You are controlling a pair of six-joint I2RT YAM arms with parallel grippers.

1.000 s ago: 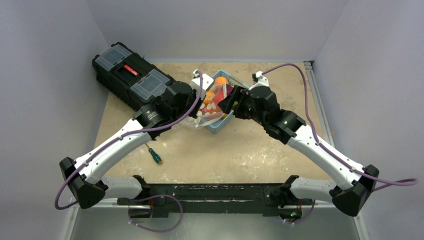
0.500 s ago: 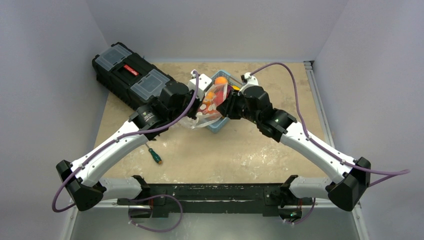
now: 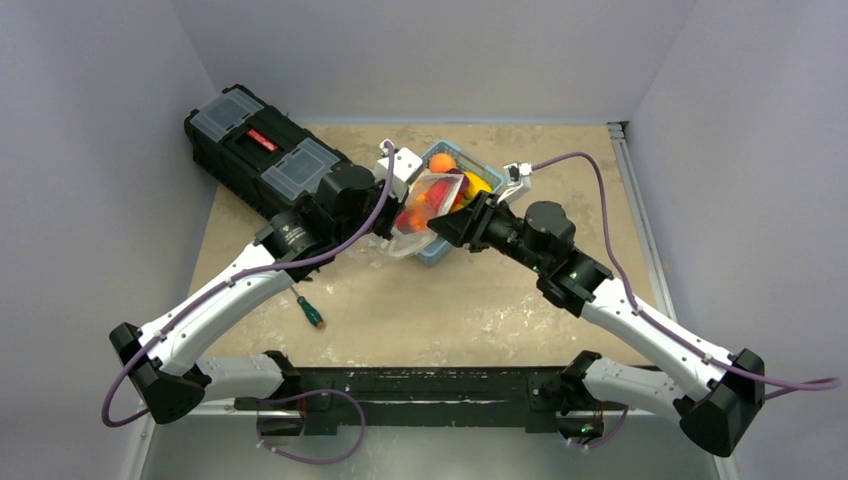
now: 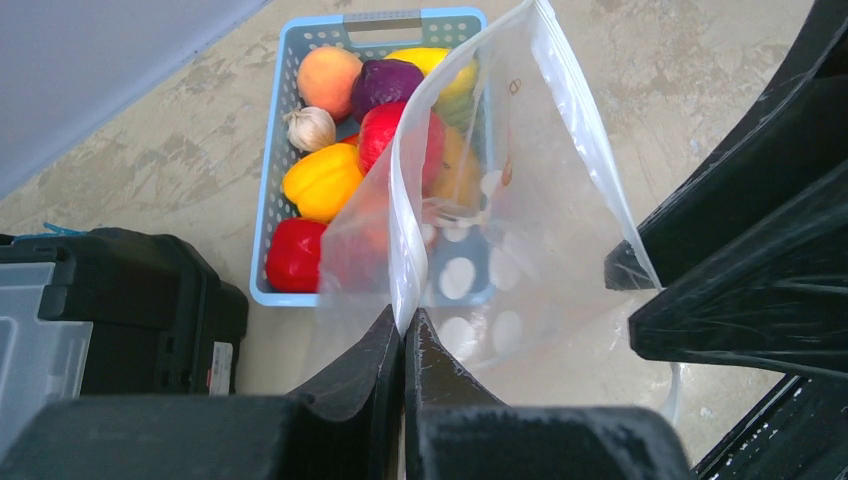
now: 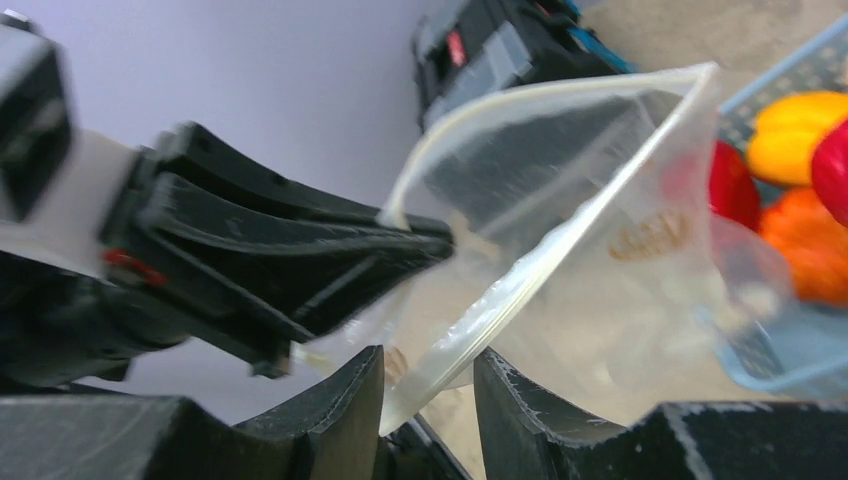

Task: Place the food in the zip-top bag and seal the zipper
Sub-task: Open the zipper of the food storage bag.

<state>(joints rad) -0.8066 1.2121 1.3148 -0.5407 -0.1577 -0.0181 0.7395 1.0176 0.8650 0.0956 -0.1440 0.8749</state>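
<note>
The clear zip-top bag [image 3: 425, 205] hangs over the near end of the light blue basket [image 3: 487, 171], its mouth spread open. My left gripper [image 4: 405, 318] is shut on the bag's mouth edge, pinching the zipper [image 4: 405, 270]. My right gripper [image 5: 428, 365] is open, and the opposite zipper edge [image 5: 520, 285] passes between its fingers without being clamped. The food lies in the basket: a peach [image 4: 328, 82], a purple piece [image 4: 385, 82], a yellow pepper [image 4: 322, 180] and a red pepper [image 4: 295, 253]. Some of it shows only through the bag [image 4: 520, 200].
A black toolbox [image 3: 265, 150] lies at the back left, close behind the left wrist. A green-handled screwdriver [image 3: 310, 310] lies on the table under the left arm. A garlic bulb [image 4: 310, 127] is in the basket [image 4: 268, 200]. Grey walls enclose three sides.
My right gripper has moved slightly toward the near left and turned. The bag has risen and its mouth has spread wider. The left gripper has kept its hold.
</note>
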